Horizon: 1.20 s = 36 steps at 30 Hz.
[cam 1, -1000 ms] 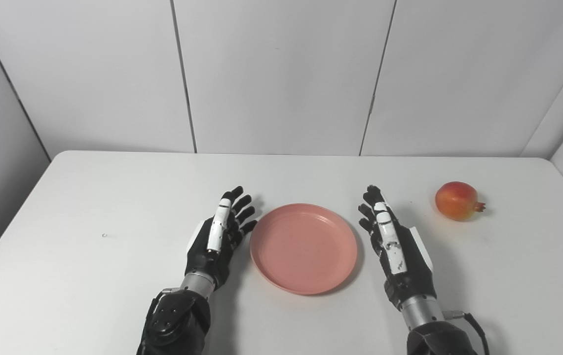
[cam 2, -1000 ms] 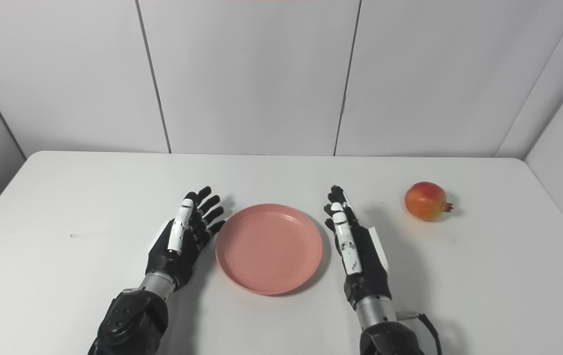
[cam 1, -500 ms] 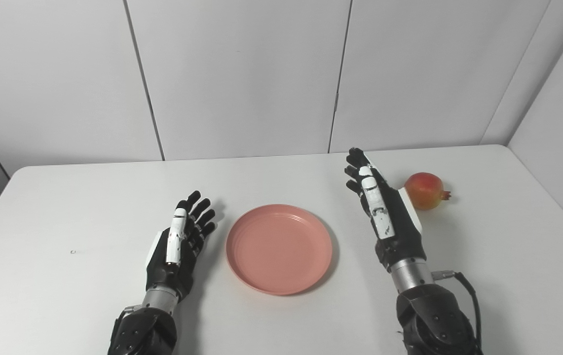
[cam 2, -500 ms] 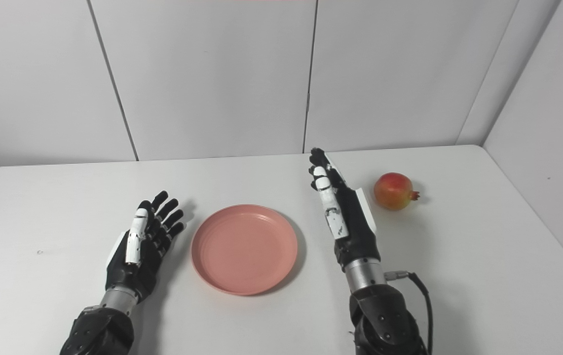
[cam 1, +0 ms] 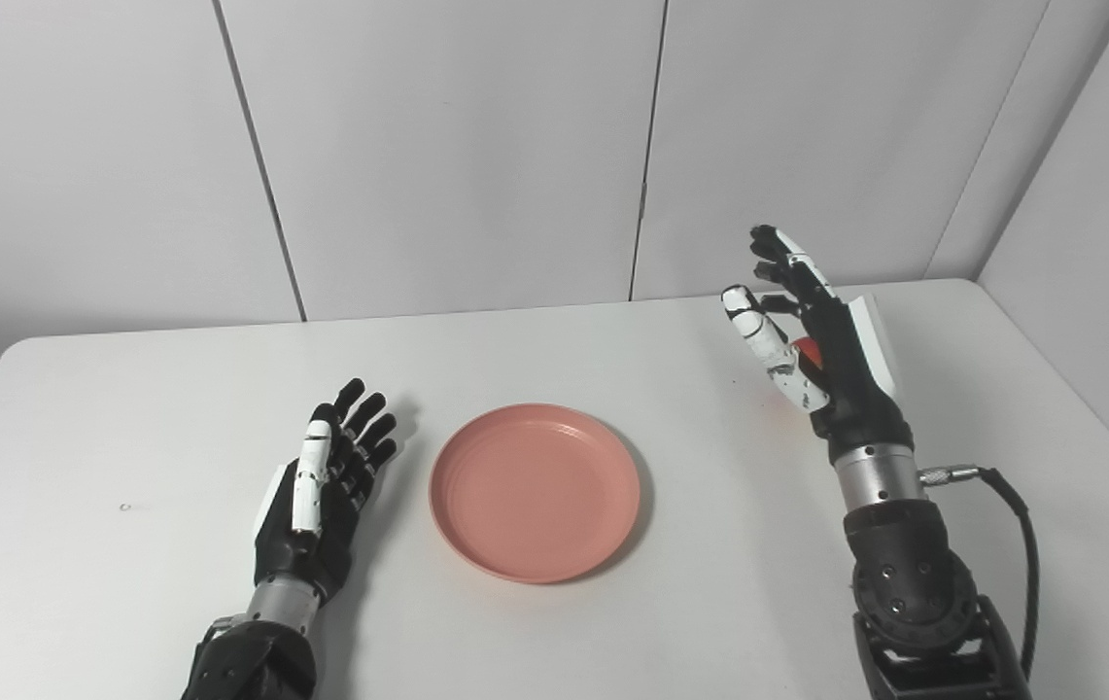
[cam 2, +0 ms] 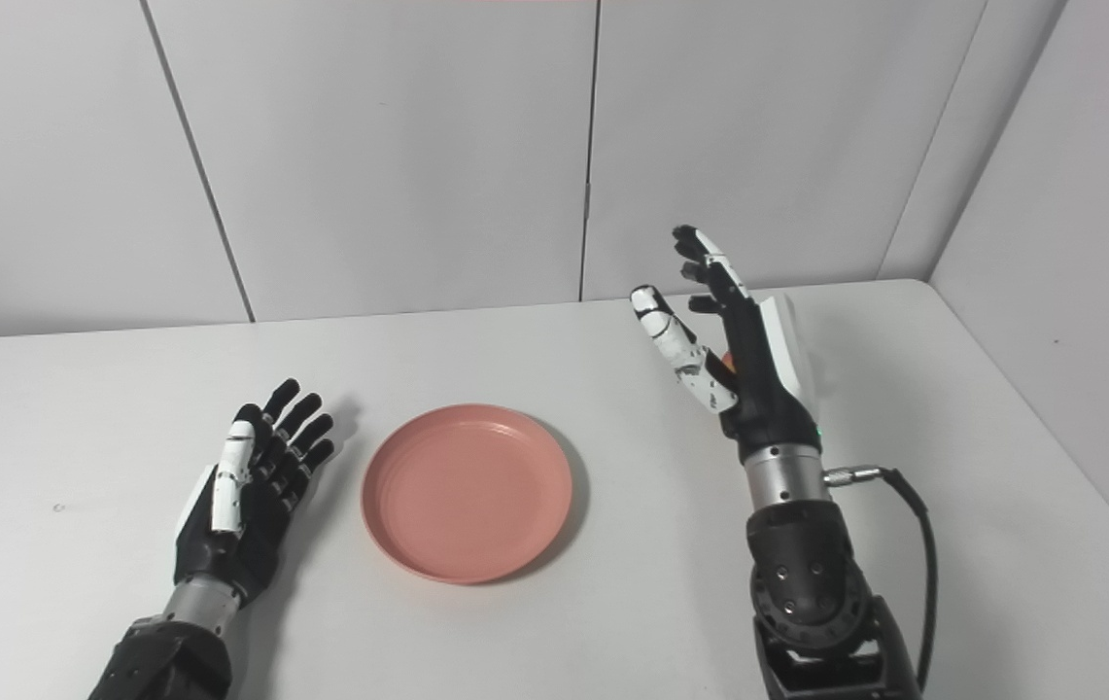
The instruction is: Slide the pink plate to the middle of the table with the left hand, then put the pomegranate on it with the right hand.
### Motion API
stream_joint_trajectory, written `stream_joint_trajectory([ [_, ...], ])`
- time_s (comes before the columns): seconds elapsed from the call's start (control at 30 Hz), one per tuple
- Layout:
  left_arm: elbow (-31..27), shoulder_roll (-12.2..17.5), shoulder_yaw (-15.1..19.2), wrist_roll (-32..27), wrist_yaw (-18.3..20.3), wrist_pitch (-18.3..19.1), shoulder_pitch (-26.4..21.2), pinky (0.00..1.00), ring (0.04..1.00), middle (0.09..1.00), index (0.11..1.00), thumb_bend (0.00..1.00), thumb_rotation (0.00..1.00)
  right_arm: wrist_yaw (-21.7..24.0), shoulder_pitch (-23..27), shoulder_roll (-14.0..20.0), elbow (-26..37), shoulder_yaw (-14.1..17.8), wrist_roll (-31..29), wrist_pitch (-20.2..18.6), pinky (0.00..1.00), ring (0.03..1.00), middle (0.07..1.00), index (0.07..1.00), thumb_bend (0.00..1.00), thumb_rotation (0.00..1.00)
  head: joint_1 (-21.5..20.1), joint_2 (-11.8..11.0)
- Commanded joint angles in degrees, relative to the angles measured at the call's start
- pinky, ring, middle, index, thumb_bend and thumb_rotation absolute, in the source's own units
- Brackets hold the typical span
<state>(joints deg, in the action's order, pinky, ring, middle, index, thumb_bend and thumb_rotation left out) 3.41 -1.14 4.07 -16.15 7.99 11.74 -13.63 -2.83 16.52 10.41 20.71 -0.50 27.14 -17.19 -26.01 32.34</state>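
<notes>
The pink plate (cam 1: 535, 491) lies flat near the middle of the white table (cam 1: 126, 408), face up; being round, it has no long axis or heading I can name. My left hand (cam 1: 319, 491) rests on the table just to its left, apart from the rim, fingers spread and extended toward the far wall, holding nothing. My right hand (cam 1: 812, 335) is raised over the far right part of the table, palm turned toward the plate's side, fingers apart and thumb (cam 2: 680, 350) jutting out, closed on nothing. The pomegranate (cam 1: 809, 352) sits behind that palm: only a small red-orange patch shows between thumb and fingers, so I cannot tell which way its crown points or how its length lies, nor whether my fingers touch it. A black cable (cam 1: 1016, 544) loops off my right wrist.
</notes>
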Motion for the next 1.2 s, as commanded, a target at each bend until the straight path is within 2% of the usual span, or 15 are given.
stream_joint_trajectory([
  [0.0,1.16,0.32,0.15,-0.91,1.26,-1.46,-0.35,0.97,0.938,0.944,0.938,0.44,1.00,-0.65,2.46,1.43,0.90,1.01,2.36,-0.88,0.80,0.856,0.877,0.882,0.75,0.78,0.02,0.00],
  [0.13,2.82,0.51,0.29,-1.75,2.08,-2.14,-0.87,0.97,0.943,0.949,0.939,0.46,1.00,-0.46,2.94,2.76,0.07,2.08,4.84,-1.46,0.79,0.849,0.869,0.887,0.80,0.71,-0.67,-0.43],
  [0.33,3.24,0.86,0.60,-2.20,2.22,-2.05,-0.78,0.97,0.943,0.950,0.938,0.44,1.00,0.16,3.46,4.83,-1.58,2.19,9.15,-2.88,0.80,0.879,0.900,0.919,0.84,0.52,-2.40,-1.37],
  [0.53,3.22,1.25,0.55,-2.73,2.26,-1.66,-0.68,0.97,0.945,0.955,0.943,0.42,1.00,0.88,3.22,7.43,-3.39,1.65,12.22,-2.86,0.79,0.885,0.917,0.930,0.86,0.47,-2.45,-1.76],
  [0.63,3.37,1.31,0.53,-2.77,2.31,-1.80,-0.66,0.97,0.944,0.955,0.940,0.41,1.00,1.44,2.97,8.58,-4.44,1.75,13.01,-2.77,0.78,0.890,0.938,0.945,0.89,0.40,-2.47,-2.12],
  [0.83,2.97,1.18,0.51,-2.54,1.78,-1.21,-0.44,0.96,0.941,0.951,0.937,0.40,1.00,3.16,3.10,11.01,-7.07,1.45,14.88,-3.25,0.69,0.868,0.946,0.955,0.92,0.42,-2.17,-2.64],
  [1.0,2.30,1.02,0.49,-2.70,1.35,-0.29,-0.31,0.97,0.941,0.953,0.939,0.39,1.00,6.48,4.39,13.55,-9.95,0.41,16.13,-4.51,0.71,0.868,0.944,0.961,0.94,0.45,-1.96,-2.66],
  [1.17,2.44,0.85,0.54,-2.61,1.22,-0.35,-0.33,0.96,0.940,0.949,0.935,0.40,1.00,7.86,5.68,15.40,-13.02,-0.66,16.15,-3.93,0.73,0.865,0.931,0.953,0.94,0.47,-1.85,-2.80],
])
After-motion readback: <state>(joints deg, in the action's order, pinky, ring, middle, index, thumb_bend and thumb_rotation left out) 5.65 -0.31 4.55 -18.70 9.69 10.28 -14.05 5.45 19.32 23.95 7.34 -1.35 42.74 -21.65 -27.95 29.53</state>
